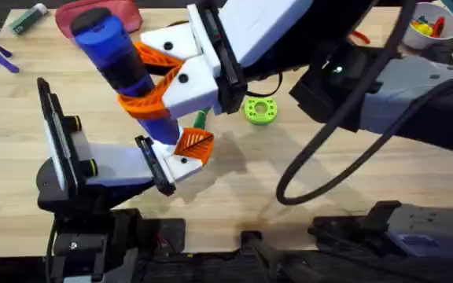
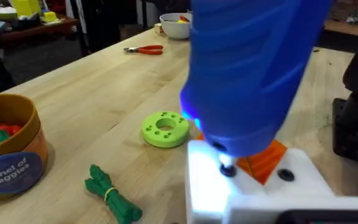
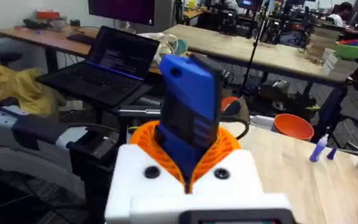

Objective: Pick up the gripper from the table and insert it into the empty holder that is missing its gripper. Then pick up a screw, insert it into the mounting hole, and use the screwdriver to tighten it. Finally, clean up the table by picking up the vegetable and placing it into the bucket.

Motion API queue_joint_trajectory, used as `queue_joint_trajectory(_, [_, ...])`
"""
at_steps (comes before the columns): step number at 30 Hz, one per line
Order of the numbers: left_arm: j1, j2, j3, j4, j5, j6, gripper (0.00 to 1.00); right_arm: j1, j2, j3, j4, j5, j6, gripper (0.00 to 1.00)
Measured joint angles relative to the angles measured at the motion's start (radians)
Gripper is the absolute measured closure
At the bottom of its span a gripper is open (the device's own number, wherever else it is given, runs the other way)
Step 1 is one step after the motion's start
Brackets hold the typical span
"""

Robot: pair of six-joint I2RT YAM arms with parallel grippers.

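**Now the screwdriver stands on the holder**

The blue screwdriver [image 1: 120,67] is clamped in the right gripper [image 1: 160,82], its tip on the white holder [image 2: 241,186]. The left gripper [image 1: 181,156] carries that holder. Nearby on the table [image 1: 250,181] lies the vegetable [image 2: 112,194], beside the bucket [image 2: 11,155].

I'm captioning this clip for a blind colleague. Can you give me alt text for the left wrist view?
A blue screwdriver stands tip-down on a white holder with an orange gripper wedged in it. Beyond, on the wooden table, lie a green disc, a dark green vegetable and an orange bucket.
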Motion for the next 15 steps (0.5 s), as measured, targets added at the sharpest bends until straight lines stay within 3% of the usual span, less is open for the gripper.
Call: queue_joint_trajectory(15, [0.0,0.0,0.0,0.0,0.0,0.0,0.982,0.0,0.008,0.003,0.074,-0.039,0.007,0.978])
